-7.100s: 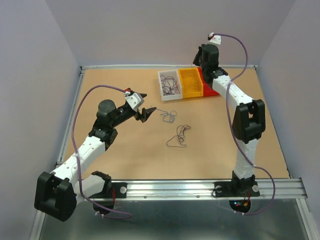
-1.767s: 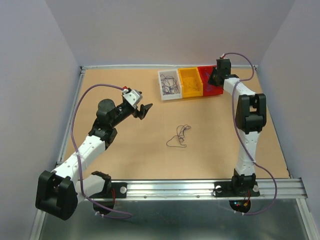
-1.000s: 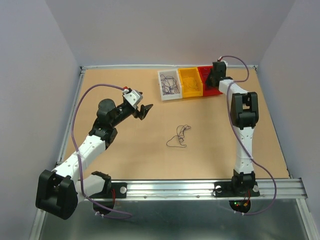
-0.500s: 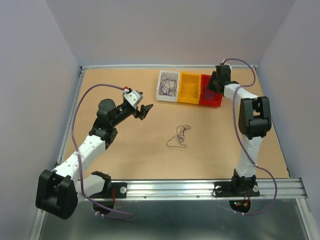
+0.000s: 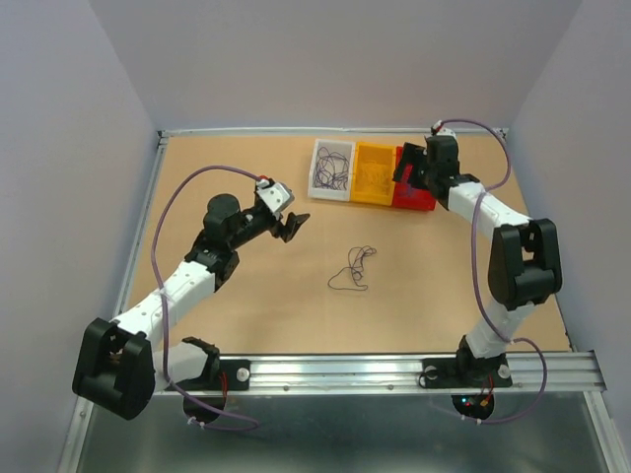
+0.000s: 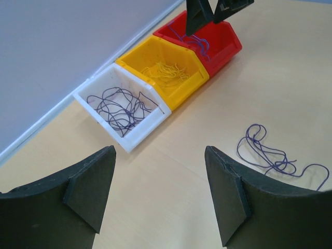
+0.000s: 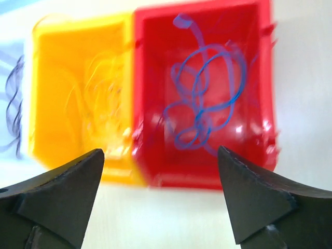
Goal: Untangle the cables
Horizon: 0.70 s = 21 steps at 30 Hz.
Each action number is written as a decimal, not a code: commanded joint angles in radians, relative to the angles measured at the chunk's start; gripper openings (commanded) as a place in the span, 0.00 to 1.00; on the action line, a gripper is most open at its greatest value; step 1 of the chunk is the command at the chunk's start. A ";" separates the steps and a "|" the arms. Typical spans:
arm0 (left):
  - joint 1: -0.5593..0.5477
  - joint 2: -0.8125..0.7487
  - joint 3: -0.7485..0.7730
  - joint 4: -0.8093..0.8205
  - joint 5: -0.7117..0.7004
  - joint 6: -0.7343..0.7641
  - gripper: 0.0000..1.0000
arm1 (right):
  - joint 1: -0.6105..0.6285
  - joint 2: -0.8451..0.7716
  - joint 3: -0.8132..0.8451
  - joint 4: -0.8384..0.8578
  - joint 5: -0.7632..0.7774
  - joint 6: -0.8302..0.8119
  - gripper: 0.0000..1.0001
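Note:
A loose dark purple cable (image 5: pixel 352 268) lies curled on the table's middle; the left wrist view has it (image 6: pixel 270 158) at lower right. My left gripper (image 5: pixel 293 225) hovers open and empty to its left (image 6: pixel 158 192). A blue cable (image 7: pixel 207 109) rests inside the red bin (image 7: pixel 150 104). My right gripper (image 5: pixel 406 172) hangs open above that bin's near edge (image 7: pixel 161 192), holding nothing. Yellow cables (image 7: pixel 98 93) lie in the yellow bin (image 7: pixel 46 62). Dark purple cables (image 6: pixel 119 106) fill the white bin (image 6: pixel 142 134).
The three bins stand in a row at the back: white bin (image 5: pixel 320 189), yellow bin (image 5: pixel 373 200), red bin (image 5: pixel 414 205). A metal rail (image 5: pixel 394 370) runs along the near edge, and grey walls close in the table.
My right gripper has opened from shut, leaving the blue cable in the red bin. The row of bins shifted and turned slightly. The left arm stayed almost where it was.

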 commanded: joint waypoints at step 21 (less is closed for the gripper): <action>-0.244 0.198 0.110 -0.171 -0.071 0.202 0.82 | 0.104 -0.826 -0.905 0.386 -0.034 0.081 1.00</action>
